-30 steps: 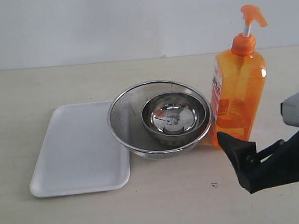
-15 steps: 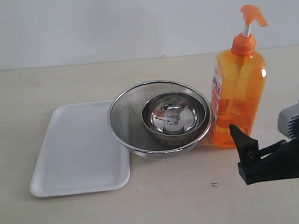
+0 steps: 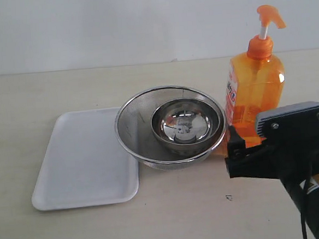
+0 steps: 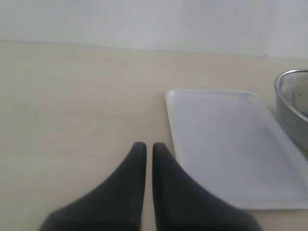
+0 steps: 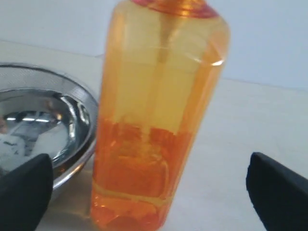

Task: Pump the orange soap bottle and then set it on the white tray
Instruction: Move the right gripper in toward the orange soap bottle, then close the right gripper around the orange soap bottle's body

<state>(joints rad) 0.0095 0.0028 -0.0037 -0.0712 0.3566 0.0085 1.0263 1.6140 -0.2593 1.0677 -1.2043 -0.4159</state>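
Just before right tool (image 5: 152, 192), orange bottle (image 3: 256, 91)

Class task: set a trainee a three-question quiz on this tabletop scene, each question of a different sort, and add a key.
1. Short answer: what stands between the white tray and the orange soap bottle?
2. True or false: no gripper touches the pump head.
3. The right gripper has its jaws: A) shut on the pump; B) open, one finger to each side of the bottle's lower body; C) open over the tray.
Key: 1. the two nested steel bowls; 2. true; 3. B.
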